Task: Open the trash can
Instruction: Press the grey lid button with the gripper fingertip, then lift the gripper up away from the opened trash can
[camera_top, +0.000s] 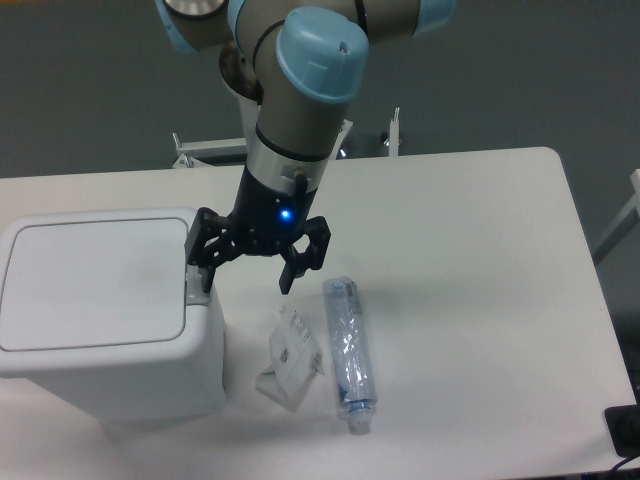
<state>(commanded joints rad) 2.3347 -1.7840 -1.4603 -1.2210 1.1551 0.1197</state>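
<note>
The trash can (105, 310) is a big white boxy bin at the left of the table, its flat lid down. A grey tab (196, 292) shows on its right rim. My gripper (247, 282) hangs open at the bin's right edge, pointing down. Its left finger (207, 274) sits right over the grey tab; I cannot tell whether it touches. The right finger is out over the table, nothing between the two.
A crumpled white paper carton (289, 356) lies just right of the bin's base. Beside it lies a clear plastic bottle (349, 351), cap toward the table's front edge. A white metal frame (215, 150) stands behind the table.
</note>
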